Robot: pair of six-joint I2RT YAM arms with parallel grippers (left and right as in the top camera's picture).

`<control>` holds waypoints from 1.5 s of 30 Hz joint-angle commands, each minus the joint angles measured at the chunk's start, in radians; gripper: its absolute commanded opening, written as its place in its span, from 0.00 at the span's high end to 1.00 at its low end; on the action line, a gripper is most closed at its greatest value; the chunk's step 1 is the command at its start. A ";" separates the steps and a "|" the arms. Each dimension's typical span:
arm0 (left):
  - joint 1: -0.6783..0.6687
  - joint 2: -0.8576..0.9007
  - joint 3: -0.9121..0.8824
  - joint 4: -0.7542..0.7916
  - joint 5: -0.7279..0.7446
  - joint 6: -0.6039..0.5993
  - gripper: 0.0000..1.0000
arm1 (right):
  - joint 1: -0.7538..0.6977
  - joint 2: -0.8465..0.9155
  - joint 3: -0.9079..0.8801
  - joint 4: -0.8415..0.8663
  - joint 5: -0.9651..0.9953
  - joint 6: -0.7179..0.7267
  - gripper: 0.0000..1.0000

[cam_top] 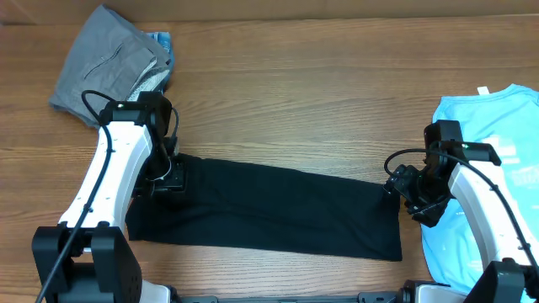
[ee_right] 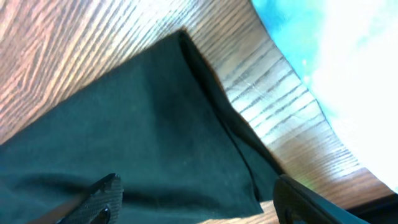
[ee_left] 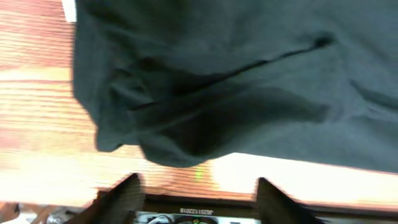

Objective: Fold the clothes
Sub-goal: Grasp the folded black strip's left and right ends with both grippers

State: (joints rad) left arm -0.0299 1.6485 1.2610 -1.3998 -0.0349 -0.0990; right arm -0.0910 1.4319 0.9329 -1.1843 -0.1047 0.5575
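- The black T-shirt (cam_top: pixel 269 210) is found laid as a long folded band along the front part of the worktop (cam_top: pixel 295 101).
- The left gripper (cam_top: pixel 171 178) is placed at its left end, the right gripper (cam_top: pixel 397 182) at its right end. Both are seen parted, with nothing held.
- Step judged: the lengthwise fold is laid and the cloth is free.
- Next move judged: one end is to be grasped and carried over the other, with the edges kept aligned.
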 commanded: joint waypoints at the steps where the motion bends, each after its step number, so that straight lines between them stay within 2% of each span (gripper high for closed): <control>1: 0.010 -0.008 0.000 0.002 0.127 0.060 0.50 | -0.004 0.028 -0.040 0.028 0.015 0.013 0.20; 5: 0.010 -0.008 0.005 0.013 0.136 0.077 0.47 | -0.023 0.072 -0.048 0.052 -0.006 -0.005 0.20; 7: 0.011 -0.008 0.005 0.023 0.133 0.077 0.44 | -0.023 0.073 -0.048 0.096 -0.012 -0.076 0.27; 10: 0.011 -0.008 0.005 0.028 0.133 0.077 0.43 | -0.023 0.073 -0.051 0.111 -0.011 -0.075 0.34; 13: 0.011 -0.008 0.005 0.037 0.133 0.077 0.43 | -0.023 0.073 -0.080 0.166 -0.022 -0.075 0.56; 14: 0.011 -0.008 0.005 0.040 0.133 0.077 0.43 | -0.023 0.073 -0.096 0.188 -0.039 -0.075 0.59; 18: 0.010 -0.008 0.005 0.039 0.133 0.077 0.43 | -0.023 0.073 -0.145 0.240 -0.047 -0.055 0.60; 21: 0.010 -0.008 0.004 0.048 0.129 0.077 0.43 | -0.023 0.073 -0.150 0.268 -0.054 -0.057 0.65; 25: 0.010 -0.008 0.002 0.068 0.129 0.076 0.48 | -0.023 0.073 -0.139 0.300 -0.053 -0.061 0.92; 26: 0.010 -0.008 -0.008 0.086 0.130 0.071 0.58 | -0.023 0.073 -0.123 0.310 -0.053 -0.071 0.96; 27: 0.010 -0.008 -0.022 0.104 0.130 0.065 0.63 | -0.023 0.073 -0.109 0.311 -0.052 -0.078 0.96; 30: 0.010 -0.008 -0.084 0.167 0.129 0.050 0.68 | -0.023 0.073 -0.064 0.282 -0.036 -0.087 0.96; 37: 0.011 -0.008 -0.293 0.387 0.077 -0.006 0.69 | -0.023 0.073 -0.006 0.214 0.042 -0.086 0.96; 38: 0.011 -0.008 -0.316 0.410 0.070 -0.010 0.69 | -0.023 0.073 -0.006 0.193 0.047 -0.083 0.86; 39: 0.011 -0.008 -0.340 0.434 0.061 -0.016 0.69 | -0.023 0.073 -0.009 0.179 0.053 -0.083 0.59; 40: 0.011 -0.008 -0.359 0.450 0.056 -0.022 0.69 | -0.023 0.073 -0.014 0.175 0.052 -0.083 0.51; 45: 0.011 -0.008 -0.404 0.490 0.013 -0.038 0.71 | -0.023 0.074 -0.057 0.200 0.051 -0.083 0.53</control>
State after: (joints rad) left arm -0.0299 1.6485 0.8810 -0.9211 0.0353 -0.1001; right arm -0.1108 1.5093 0.9043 -0.9989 -0.0704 0.4728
